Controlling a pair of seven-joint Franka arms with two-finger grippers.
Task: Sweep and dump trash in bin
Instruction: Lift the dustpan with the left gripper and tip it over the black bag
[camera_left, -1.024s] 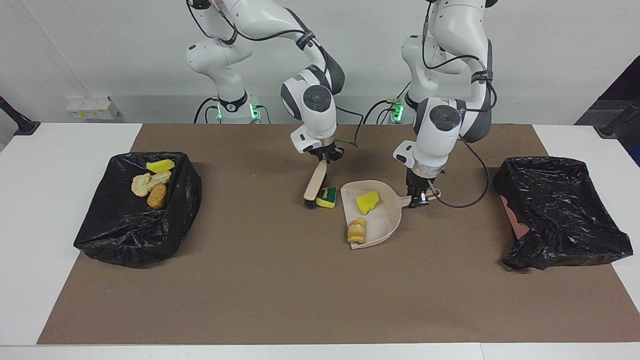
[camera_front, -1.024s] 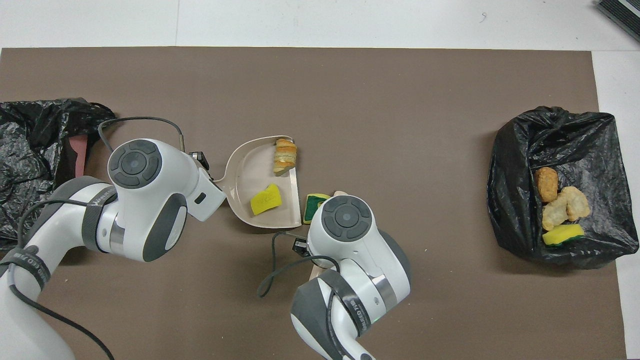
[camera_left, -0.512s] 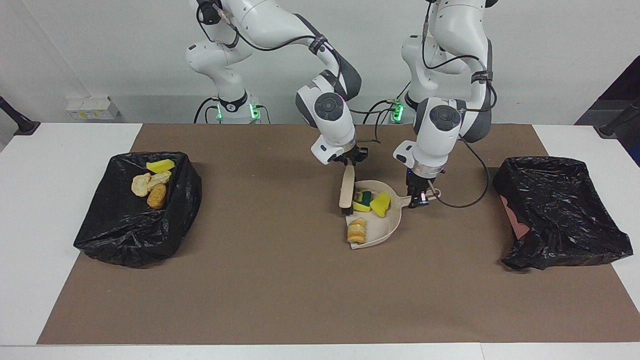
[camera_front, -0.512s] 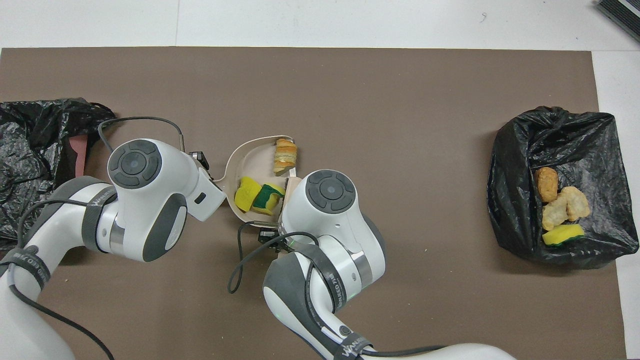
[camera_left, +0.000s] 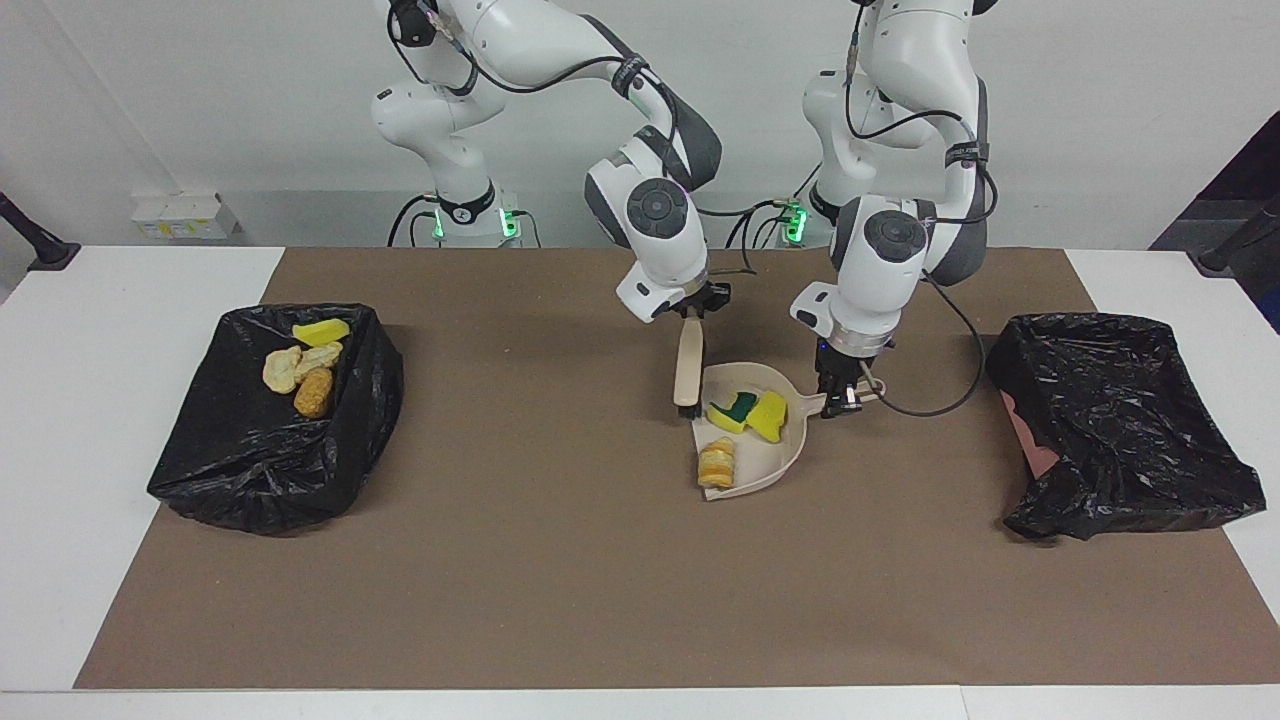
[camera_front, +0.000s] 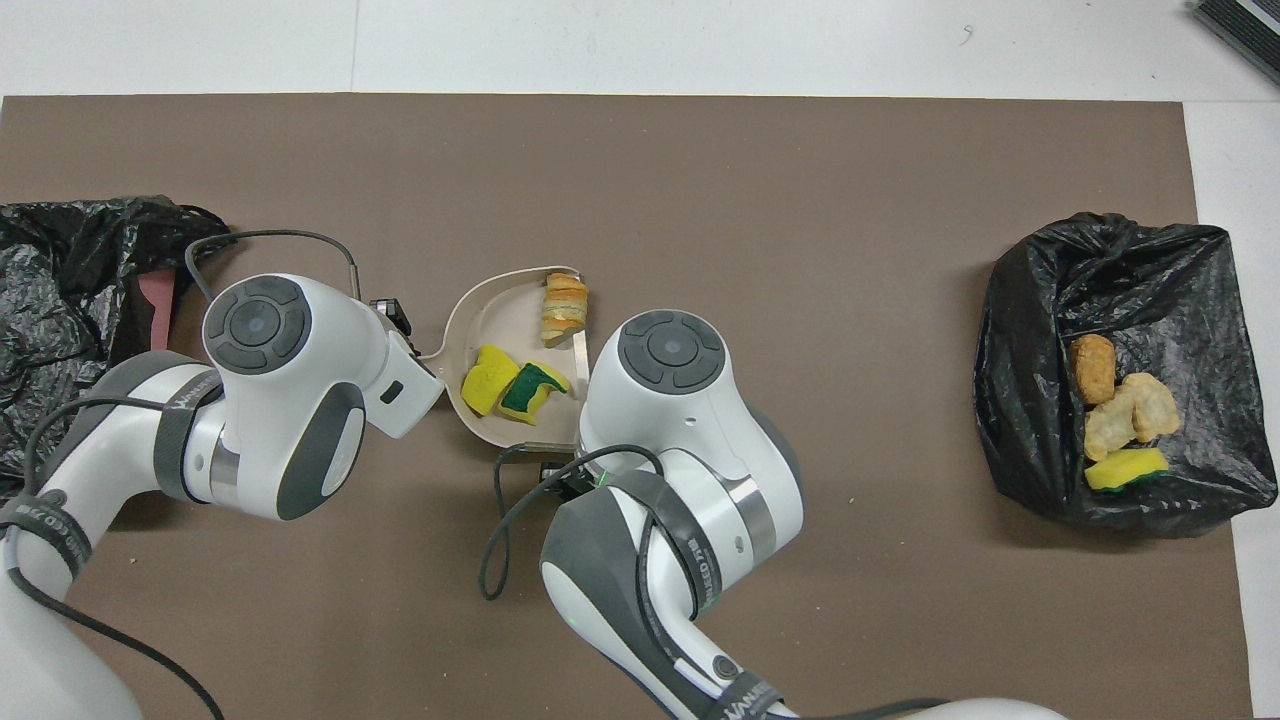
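Observation:
The beige dustpan (camera_left: 762, 462) lies mid-table and holds a yellow sponge chunk (camera_left: 769, 415), a green-backed sponge (camera_left: 735, 409) and a tan bread-like lump (camera_left: 715, 463). They also show in the overhead view: dustpan (camera_front: 490, 318), yellow chunk (camera_front: 487, 365), green-backed sponge (camera_front: 527, 388), lump (camera_front: 563, 308). My left gripper (camera_left: 843, 398) is shut on the dustpan's handle. My right gripper (camera_left: 690, 315) is shut on the beige brush (camera_left: 686, 365), whose black bristles sit at the pan's open edge. Both grippers are hidden under their wrists in the overhead view.
A black-bagged bin (camera_left: 300, 450) at the right arm's end holds several scraps (camera_left: 305, 365); it also shows in the overhead view (camera_front: 1020, 400). A second black-bagged bin (camera_left: 1120, 420) stands at the left arm's end. A brown mat (camera_left: 560, 580) covers the table.
The brush swept the green-backed sponge into the dustpan against the yellow chunk, then drew back a little to the pan's open edge. The left gripper kept its hold on the handle.

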